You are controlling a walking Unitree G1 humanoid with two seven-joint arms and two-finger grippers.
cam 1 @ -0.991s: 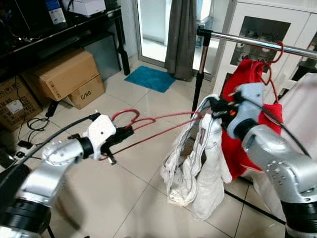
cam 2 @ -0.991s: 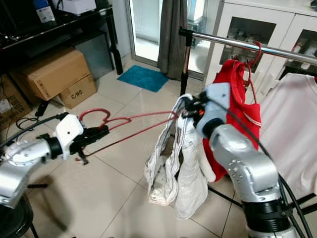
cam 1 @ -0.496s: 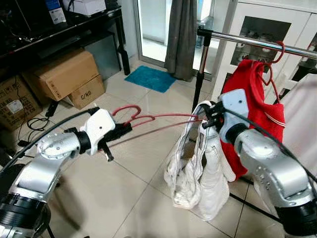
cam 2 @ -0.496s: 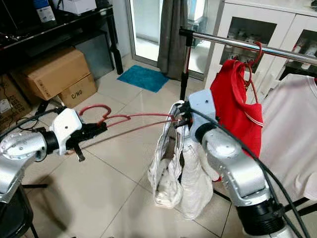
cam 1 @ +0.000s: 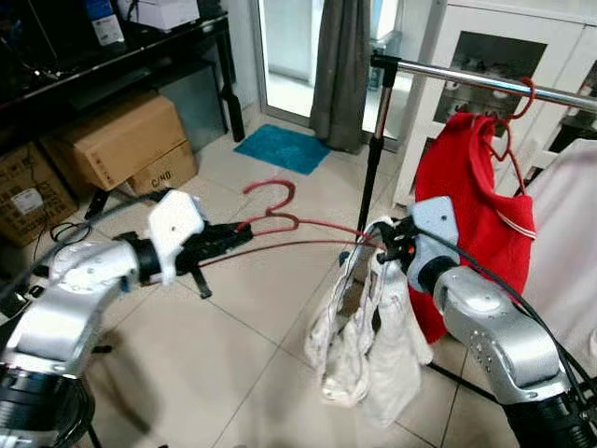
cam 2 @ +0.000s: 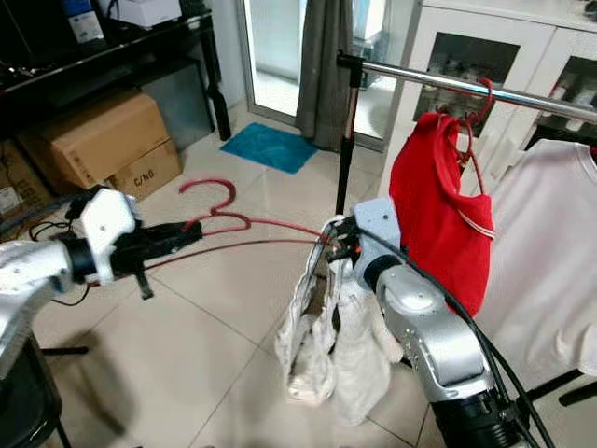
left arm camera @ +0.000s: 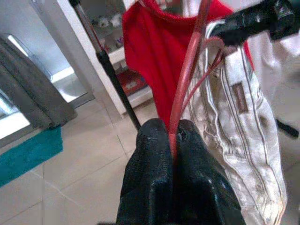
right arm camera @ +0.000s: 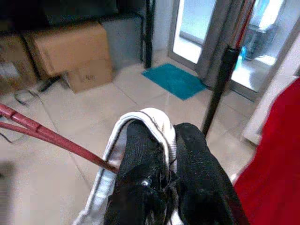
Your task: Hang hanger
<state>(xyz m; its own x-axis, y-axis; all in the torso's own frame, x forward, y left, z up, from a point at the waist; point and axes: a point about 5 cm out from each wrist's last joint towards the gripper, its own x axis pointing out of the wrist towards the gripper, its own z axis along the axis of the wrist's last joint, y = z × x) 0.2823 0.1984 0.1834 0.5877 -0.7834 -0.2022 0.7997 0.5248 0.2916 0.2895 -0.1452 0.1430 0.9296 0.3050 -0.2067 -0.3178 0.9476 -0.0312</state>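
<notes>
**Red wire hanger held over the tiled floor**

Gripping the red wire hanger [cam 1: 280, 219] near its hook with the left hand [cam 1: 229, 238], fingers clamped on the wire. Pinching the white striped cloth [cam 1: 373, 336] at the hanger's far end with the right hand [cam 1: 378, 245], closed on the fabric, just beside the red garment [cam 1: 476, 215] hanging from the metal rail [cam 1: 466, 79].

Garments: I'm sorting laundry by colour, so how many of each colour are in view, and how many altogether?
Red garment, on the rail: 1
Cream garment, on the held red hanger: 1
Pale shirt, on the rail: 1
Total: 3
</notes>
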